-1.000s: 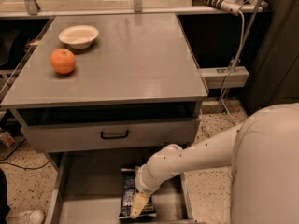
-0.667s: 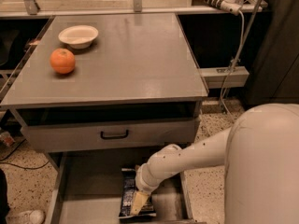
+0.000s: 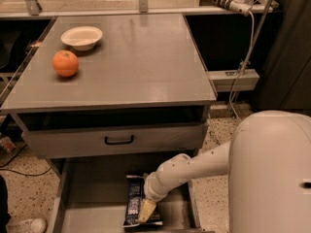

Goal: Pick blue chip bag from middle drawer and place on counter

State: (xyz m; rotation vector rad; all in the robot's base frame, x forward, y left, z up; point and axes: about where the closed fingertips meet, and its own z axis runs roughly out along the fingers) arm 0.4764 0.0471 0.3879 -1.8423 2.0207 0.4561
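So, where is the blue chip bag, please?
The blue chip bag lies bottom centre in the camera view, on the middle drawer floor, beneath the hand.

Body: a large rounded white shell point(image 3: 272, 174) is seen at the lower right of the view.
Arm: the white arm point(image 3: 211, 160) is extended from the shell leftward and slightly downward, and is bent at a rounded joint point(image 3: 176, 168).
Wrist: the wrist point(image 3: 154, 188) is turned steeply downward below the joint.
Claw: the tan claw point(image 3: 147, 210) is carried at the arm's end, low in the middle of the view, and is pointed downward.
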